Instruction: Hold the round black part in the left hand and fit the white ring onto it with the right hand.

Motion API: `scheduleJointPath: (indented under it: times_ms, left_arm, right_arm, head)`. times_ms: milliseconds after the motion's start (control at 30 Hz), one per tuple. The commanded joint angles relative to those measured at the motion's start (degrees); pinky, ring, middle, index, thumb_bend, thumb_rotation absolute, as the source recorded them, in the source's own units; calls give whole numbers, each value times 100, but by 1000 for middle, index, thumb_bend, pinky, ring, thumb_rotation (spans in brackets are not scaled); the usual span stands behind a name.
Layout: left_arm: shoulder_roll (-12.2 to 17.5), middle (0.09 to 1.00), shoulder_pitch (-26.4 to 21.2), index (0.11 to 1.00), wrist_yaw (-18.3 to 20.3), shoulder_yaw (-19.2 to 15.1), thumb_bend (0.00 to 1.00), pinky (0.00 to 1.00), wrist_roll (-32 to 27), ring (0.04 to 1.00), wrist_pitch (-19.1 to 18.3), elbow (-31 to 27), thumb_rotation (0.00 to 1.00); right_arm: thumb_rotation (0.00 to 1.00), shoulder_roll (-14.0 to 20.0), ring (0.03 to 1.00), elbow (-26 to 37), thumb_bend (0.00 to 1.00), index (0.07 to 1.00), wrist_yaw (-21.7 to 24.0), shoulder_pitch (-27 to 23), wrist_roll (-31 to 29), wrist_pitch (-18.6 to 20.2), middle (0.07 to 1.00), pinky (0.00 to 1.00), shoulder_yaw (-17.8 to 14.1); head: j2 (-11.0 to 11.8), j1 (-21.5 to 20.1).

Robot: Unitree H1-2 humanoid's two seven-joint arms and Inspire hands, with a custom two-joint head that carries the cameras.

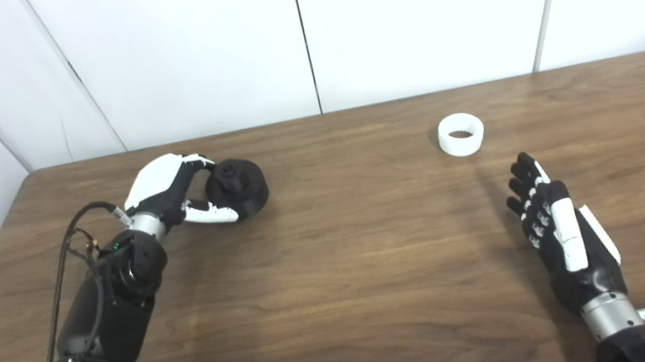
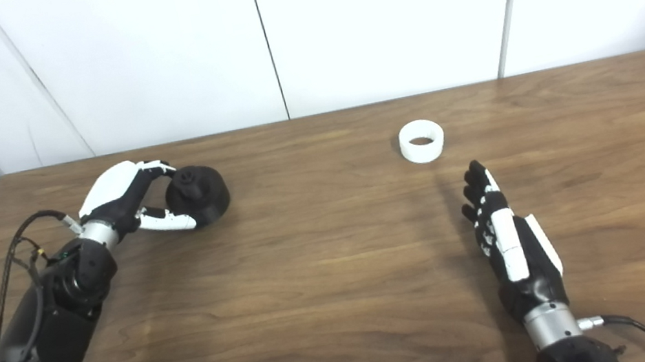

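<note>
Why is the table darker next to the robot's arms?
In the left eye view, soft shadows lie on the brown wooden table beside each arm; in the right eye view, the same, plus a faint one beside the small white ring. Both pictures look sharp, without glare.

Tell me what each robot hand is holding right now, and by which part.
The left robot hand wraps the round black part by its side, on the table. The right robot hand is open, holding nothing; the white ring lies free.

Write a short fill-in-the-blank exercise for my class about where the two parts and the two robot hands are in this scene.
1. The left robot hand is closed around the round ____ part.
2. The white ring lies on the ____, touched by neither hand.
3. The right robot hand, fingers apart, holds ____.

Missing words: black; table; nothing
</note>
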State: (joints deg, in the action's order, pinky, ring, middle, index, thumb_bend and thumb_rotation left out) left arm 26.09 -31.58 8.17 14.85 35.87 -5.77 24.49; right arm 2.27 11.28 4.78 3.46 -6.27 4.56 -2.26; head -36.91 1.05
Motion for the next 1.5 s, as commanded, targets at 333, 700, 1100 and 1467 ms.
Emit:
scheduleJointPath:
  times_ms: [333,700,1100,1467]
  left_arm:
    - [54,910,203,688,107,26,729,941,52,963,1,-969,358]
    - [17,902,721,691,575,142,724,922,103,957,-179,-1951,349]
    - [-162,896,1232,706,913,522,733,937,327,953,-151,-2959,404]
    - [-400,891,1633,687,1081,786,741,939,442,934,-32,-3486,427]
  right_arm:
    - [1000,54,1000,200,673,1000,39,129,-14,-98,996,983,26]
    - [1000,25,1000,233,662,1000,44,125,9,-53,1000,990,74]
    - [1000,0,1000,259,660,1000,8,122,58,-25,1000,997,109]
    - [1000,-48,1000,289,664,1000,-8,133,53,9,997,994,124]
  head:
    - [-40,0]
    - [-87,-59]
    - [-118,-138]
    - [-151,-198]
